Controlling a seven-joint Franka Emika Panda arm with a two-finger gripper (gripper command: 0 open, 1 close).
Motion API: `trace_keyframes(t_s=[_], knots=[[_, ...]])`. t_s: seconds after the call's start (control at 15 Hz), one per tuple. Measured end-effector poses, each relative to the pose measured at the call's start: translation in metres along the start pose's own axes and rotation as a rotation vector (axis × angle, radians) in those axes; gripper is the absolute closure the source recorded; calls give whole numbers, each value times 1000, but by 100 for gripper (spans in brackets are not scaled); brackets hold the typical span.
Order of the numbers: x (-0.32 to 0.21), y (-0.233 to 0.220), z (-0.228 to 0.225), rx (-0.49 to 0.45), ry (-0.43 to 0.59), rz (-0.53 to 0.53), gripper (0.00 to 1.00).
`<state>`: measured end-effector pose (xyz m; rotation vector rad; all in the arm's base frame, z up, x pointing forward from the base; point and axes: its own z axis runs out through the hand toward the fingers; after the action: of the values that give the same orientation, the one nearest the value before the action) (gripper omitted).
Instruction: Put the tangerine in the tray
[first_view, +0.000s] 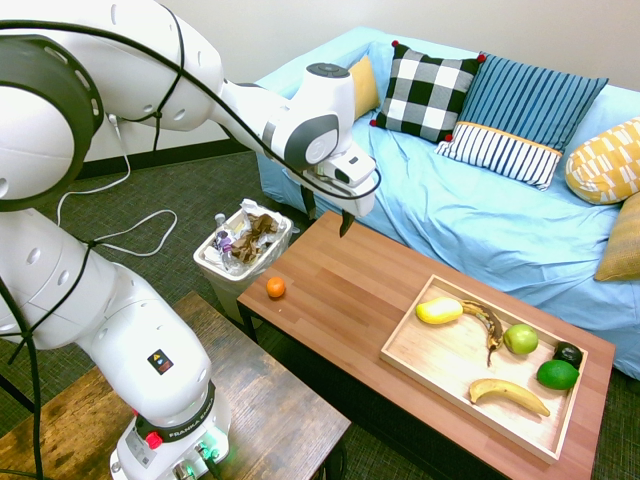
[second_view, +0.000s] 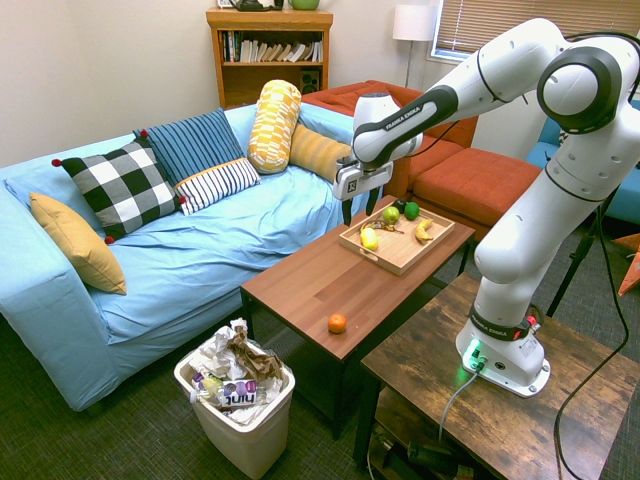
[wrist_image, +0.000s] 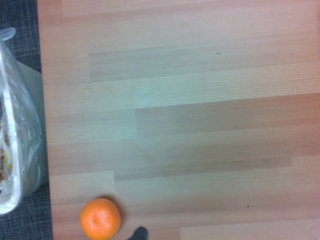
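surface: a long coffee table of reddish-brown wood planks, its top mostly bare between the fruit at one end and the tray at the other; a darker rustic wood table stands just beside it.
room: a living room with a sofa under a light blue cover along the table's far side, grey carpet, a bookshelf and a floor lamp by the back wall, an orange-red couch beyond.
tangerine: small, round, bright orange with smooth skin; it sits alone on the table top near the corner closest to the bin, well apart from the tray; in the wrist view it shows just inside the table edge.
tray: shallow, light natural wood with a low rim, lying flat at the opposite end of the table.
my gripper: i hover above the middle stretch of the table, between tangerine and tray, touching nothing; my fingers hang down fully open and hold nothing.
bin: one white plastic bin on the carpet just beside the tangerine's corner, stuffed with crumpled rubbish.
counts: one tangerine; one tray; in the tray two bananas, one yellow lemon-like fruit, one green apple, one lime, one dark fruit; five cushions on the sofa.
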<state>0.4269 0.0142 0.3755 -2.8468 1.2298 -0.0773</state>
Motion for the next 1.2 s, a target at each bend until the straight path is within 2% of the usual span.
trace_keyframes(t_s=[0.33, 0.8, 1.2], knots=[[-13, -11, 18, -16, 3, -34, 0], [-97, -54, 106, -49, -21, -70, 0], [-131, -63, 176, -89, -45, -53, 0]])
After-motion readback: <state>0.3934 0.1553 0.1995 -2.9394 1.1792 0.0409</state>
